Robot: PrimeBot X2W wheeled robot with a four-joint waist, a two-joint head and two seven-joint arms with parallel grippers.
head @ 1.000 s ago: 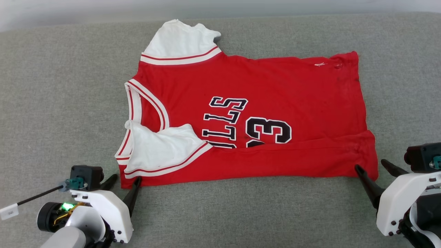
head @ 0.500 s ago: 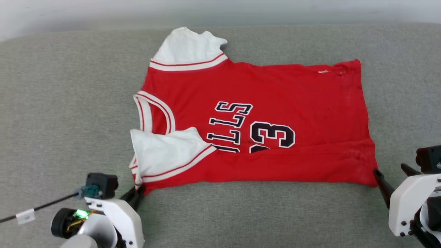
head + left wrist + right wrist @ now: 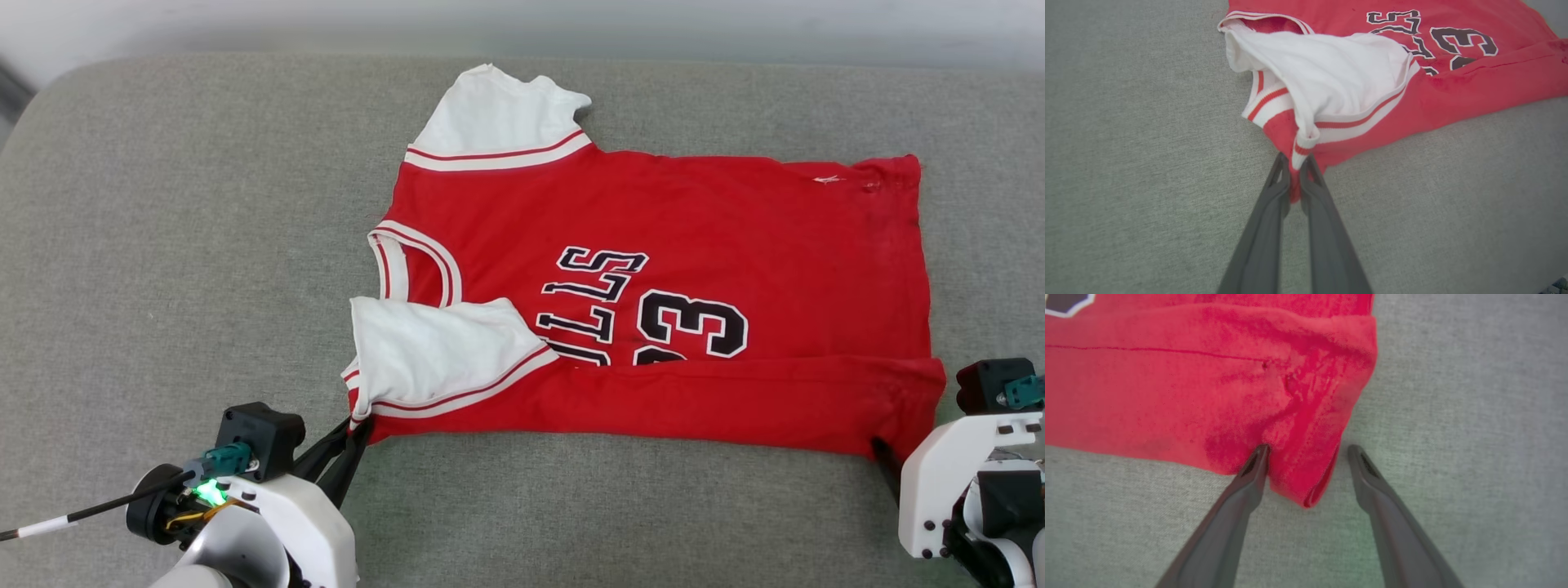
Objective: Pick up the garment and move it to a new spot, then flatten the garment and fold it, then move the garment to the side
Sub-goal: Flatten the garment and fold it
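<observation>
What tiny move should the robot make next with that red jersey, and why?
Probably close the right pincer. Its fingers stand apart, and between them lies the near hem corner of the jersey, while the left pincer is shut on the corner at the sleeve end. With both near corners gripped, the two arms could likely handle the jersey together.

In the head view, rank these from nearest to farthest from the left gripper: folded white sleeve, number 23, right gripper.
1. Folded white sleeve, right beside the left gripper.
2. Number 23, mid-shirt.
3. Right gripper, far right corner.
</observation>
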